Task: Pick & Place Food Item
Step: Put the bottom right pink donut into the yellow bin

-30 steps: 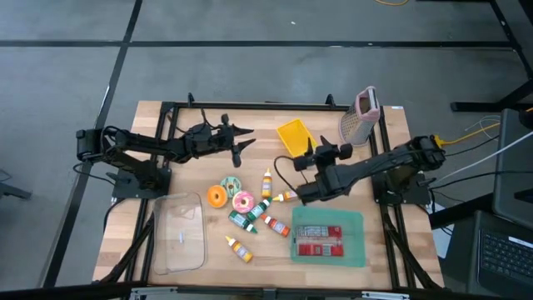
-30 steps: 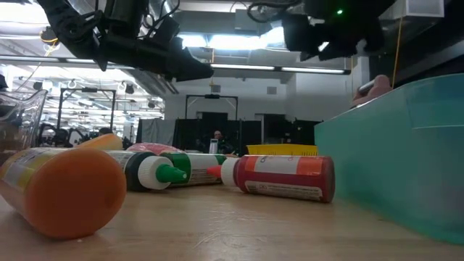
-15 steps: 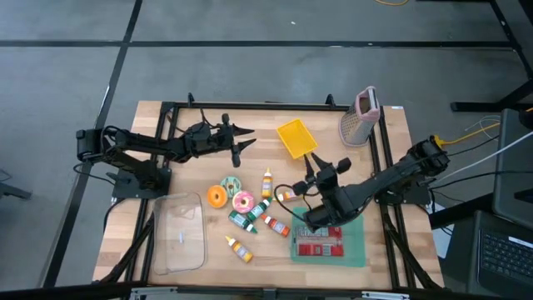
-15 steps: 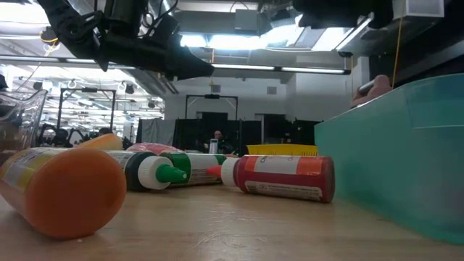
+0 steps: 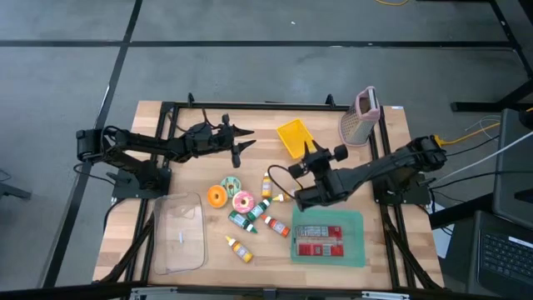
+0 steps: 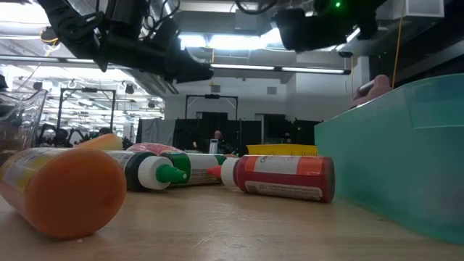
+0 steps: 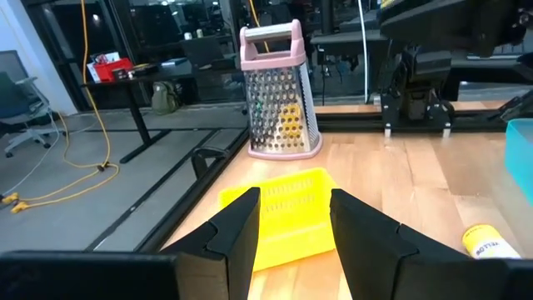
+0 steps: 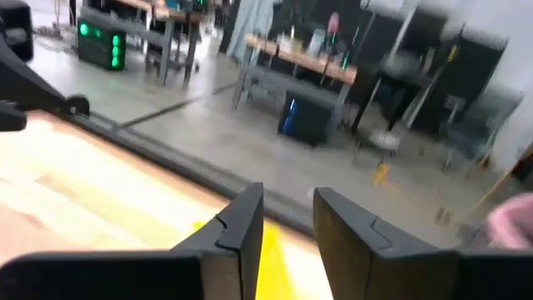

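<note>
Right pincer [image 5: 310,151] is up off the bench near the middle, fingers parted with a narrow gap and nothing between them. Left pincer [image 5: 241,143] waits spread toward the far edge. Food items, donut [image 5: 243,201] and small bottles [image 5: 266,182], lie loose mid-bench beside the teal bin [image 5: 354,223]. Looks like the reach step: next it needs to drop onto one item and close.

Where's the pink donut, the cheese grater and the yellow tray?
pink donut [image 5: 243,201], high view, on its icing ring.
cheese grater [image 7: 279,117], left wrist view, on its metal face.
yellow tray [image 5: 295,137], high view, on its floor.
</note>
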`<act>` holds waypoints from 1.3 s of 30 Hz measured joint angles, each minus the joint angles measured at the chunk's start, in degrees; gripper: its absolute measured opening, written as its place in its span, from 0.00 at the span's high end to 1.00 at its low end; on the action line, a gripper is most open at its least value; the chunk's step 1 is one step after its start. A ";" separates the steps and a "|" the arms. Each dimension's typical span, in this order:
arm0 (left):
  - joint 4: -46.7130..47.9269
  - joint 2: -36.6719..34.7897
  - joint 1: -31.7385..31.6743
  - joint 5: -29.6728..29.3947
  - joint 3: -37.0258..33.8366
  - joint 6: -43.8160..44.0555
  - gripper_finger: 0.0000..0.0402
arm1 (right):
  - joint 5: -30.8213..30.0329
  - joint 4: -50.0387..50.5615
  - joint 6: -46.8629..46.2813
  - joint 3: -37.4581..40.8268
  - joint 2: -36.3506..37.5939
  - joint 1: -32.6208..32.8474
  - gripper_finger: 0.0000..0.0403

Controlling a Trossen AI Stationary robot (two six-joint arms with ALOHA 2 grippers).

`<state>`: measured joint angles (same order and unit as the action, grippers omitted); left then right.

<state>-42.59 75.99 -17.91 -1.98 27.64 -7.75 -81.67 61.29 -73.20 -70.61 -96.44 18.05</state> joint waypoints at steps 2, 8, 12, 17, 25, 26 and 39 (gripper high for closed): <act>0.19 0.00 -0.21 0.00 0.00 0.02 0.64 | -0.24 -0.46 -0.50 0.00 0.00 -0.70 0.73; 0.76 0.00 -1.30 0.21 0.02 0.00 0.64 | -8.16 -3.33 0.82 0.00 0.06 2.26 0.73; -0.06 0.00 -1.86 0.26 0.05 0.00 0.64 | -8.19 -3.46 -2.72 0.06 -2.57 3.01 0.74; -0.14 0.00 -1.80 0.28 0.07 0.36 0.64 | -8.30 -5.66 9.59 -1.53 -4.02 3.24 0.78; 1.30 0.00 -1.82 0.22 0.07 0.97 0.64 | -5.48 -11.38 14.73 -3.77 -3.70 2.26 0.79; 1.47 0.00 -1.82 0.22 0.07 0.96 0.64 | -4.82 -12.68 12.05 -3.78 -3.74 2.26 0.79; 1.74 0.00 -1.82 0.52 0.07 0.40 0.64 | -3.87 -34.34 9.41 -3.67 -6.40 -2.87 0.76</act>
<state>-40.86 75.99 -19.73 -1.46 27.70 -7.35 -85.53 26.95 -63.79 -74.28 -102.85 15.18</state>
